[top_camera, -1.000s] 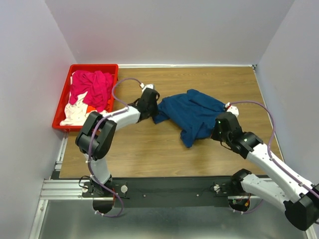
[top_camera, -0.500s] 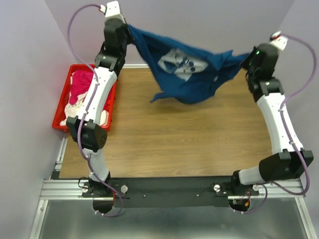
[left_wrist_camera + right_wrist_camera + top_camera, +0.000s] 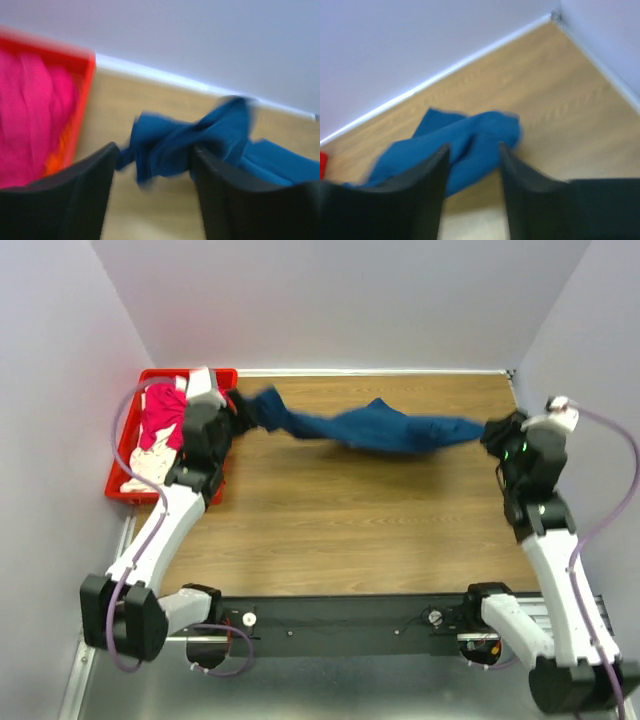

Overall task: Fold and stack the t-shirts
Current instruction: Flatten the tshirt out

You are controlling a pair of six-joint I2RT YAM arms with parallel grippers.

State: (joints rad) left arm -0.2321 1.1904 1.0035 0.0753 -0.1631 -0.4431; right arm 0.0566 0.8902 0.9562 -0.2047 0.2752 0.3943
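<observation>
The navy t-shirt [image 3: 380, 430] stretches as a blurred, bunched band across the far part of the table, from my left gripper [image 3: 238, 405] to my right gripper [image 3: 492, 432]. Seen from the left wrist, my left gripper [image 3: 152, 150] stands open, and a bunched end of the navy t-shirt [image 3: 170, 145] lies between and just past its tips. From the right wrist, my right gripper [image 3: 473, 147] is open too, and the shirt's other end [image 3: 470, 137] lies loose between its fingertips. Magenta-pink [image 3: 160, 415] and white [image 3: 148, 465] t-shirts lie in the crate.
The red plastic crate [image 3: 118, 492] sits at the table's far left, right beside my left arm. Walls close the table at the back and on both sides. Bare wood table [image 3: 350, 530] lies between the shirt and the arm bases.
Both arms have swung down from holding the navy shirt spread high in the air. The shirt now hangs low over the table as a band, and both grippers have opened.
</observation>
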